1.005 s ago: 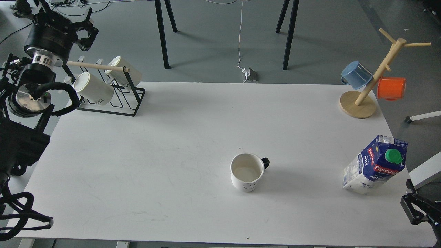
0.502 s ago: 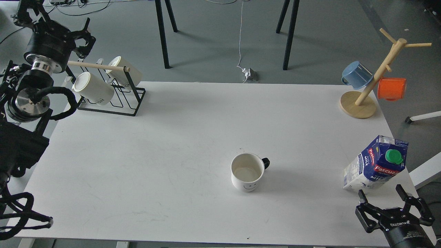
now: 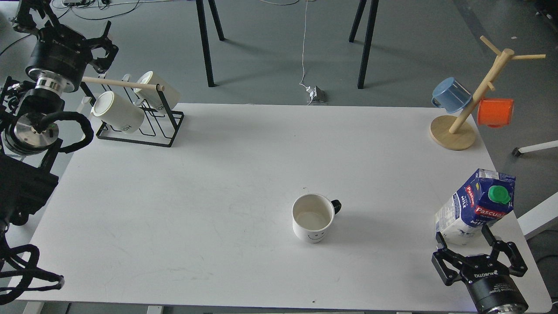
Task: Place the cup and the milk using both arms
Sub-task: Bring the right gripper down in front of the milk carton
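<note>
White cup (image 3: 313, 216) empty, upright; capped milk (image 3: 476, 207) well apart.

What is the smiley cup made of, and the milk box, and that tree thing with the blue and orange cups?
The smiley cup looks like glazed ceramic: smooth white walls with a slight sheen and a black handle. The milk box looks like coated, printed cardboard, with folded edges and a green cap that is probably plastic. The tree looks like pale, bare wood, though its grain is too small to see.

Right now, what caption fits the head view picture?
Open right gripper closes in on the Pascual milk carton; smiley mug waits mid-table.
</note>
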`<state>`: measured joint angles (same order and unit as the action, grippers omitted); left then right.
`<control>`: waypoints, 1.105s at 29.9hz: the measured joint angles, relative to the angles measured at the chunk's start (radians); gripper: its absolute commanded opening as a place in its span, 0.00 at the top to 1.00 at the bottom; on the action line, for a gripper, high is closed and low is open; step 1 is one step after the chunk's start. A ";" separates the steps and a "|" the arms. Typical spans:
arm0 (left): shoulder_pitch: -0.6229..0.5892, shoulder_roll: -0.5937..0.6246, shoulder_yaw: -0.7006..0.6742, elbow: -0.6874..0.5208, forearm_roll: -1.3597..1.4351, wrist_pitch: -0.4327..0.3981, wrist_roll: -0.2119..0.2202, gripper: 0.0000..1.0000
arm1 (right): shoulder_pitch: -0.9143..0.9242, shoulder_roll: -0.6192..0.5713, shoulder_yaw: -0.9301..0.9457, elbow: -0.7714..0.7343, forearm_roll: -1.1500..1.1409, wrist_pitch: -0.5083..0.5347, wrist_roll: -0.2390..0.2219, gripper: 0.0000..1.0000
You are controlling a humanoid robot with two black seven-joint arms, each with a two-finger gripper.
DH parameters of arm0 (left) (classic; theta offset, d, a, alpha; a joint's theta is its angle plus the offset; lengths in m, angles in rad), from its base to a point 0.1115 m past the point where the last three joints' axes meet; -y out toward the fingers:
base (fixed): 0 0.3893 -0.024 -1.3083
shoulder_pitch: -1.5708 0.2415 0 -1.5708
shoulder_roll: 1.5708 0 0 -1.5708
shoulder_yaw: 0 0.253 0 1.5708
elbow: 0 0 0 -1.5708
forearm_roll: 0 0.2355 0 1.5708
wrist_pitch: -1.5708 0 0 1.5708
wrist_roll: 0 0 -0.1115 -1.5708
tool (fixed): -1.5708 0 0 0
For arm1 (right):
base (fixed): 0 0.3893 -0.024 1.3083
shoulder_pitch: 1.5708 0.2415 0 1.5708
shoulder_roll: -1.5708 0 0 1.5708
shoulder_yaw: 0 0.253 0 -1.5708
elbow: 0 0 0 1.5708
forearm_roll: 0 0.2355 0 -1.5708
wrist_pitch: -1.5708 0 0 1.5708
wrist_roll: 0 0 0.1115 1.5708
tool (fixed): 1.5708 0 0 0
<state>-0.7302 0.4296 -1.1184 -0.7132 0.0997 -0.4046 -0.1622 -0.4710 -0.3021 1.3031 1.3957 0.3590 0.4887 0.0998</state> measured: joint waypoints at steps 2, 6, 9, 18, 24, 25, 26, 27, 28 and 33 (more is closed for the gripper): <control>0.001 0.003 0.000 0.000 0.000 0.000 0.000 0.00 | 0.000 -0.001 0.002 -0.002 0.000 0.000 0.000 0.01; 0.001 0.004 0.001 0.000 0.000 0.000 0.000 0.00 | -0.001 -0.002 0.002 -0.010 0.000 0.000 0.000 0.01; 0.001 0.004 0.002 0.000 0.000 0.000 0.000 0.00 | -0.006 -0.002 0.000 -0.012 0.000 0.000 0.000 0.01; 0.011 0.007 0.001 0.000 0.001 -0.005 0.000 0.00 | -0.039 -0.005 0.004 -0.005 -0.002 0.000 0.000 0.01; 0.019 0.012 0.001 0.000 0.002 -0.022 0.000 0.00 | -0.040 -0.009 0.025 -0.003 0.000 0.000 0.000 0.01; 0.020 0.014 0.001 0.000 0.002 -0.023 0.000 0.00 | -0.040 -0.009 0.034 -0.003 0.000 0.000 0.000 0.01; 0.020 0.016 0.001 0.000 0.002 -0.024 0.000 0.00 | -0.040 -0.009 0.040 -0.003 0.000 0.000 0.000 0.01; 0.020 0.017 0.001 0.000 0.002 -0.024 0.000 0.00 | -0.039 -0.010 0.044 -0.003 0.000 0.000 0.000 0.01; 0.020 0.018 0.001 0.000 0.002 -0.024 0.000 0.00 | -0.037 -0.010 0.049 -0.003 0.000 0.000 0.000 0.01; 0.023 0.018 0.001 0.000 0.002 -0.025 0.000 0.00 | -0.032 -0.010 0.062 -0.003 0.001 0.000 0.000 0.01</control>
<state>-0.7076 0.4479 -1.1170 -0.7133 0.1013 -0.4296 -0.1626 -0.5031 -0.3118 1.3655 1.3929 0.3601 0.4887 0.1001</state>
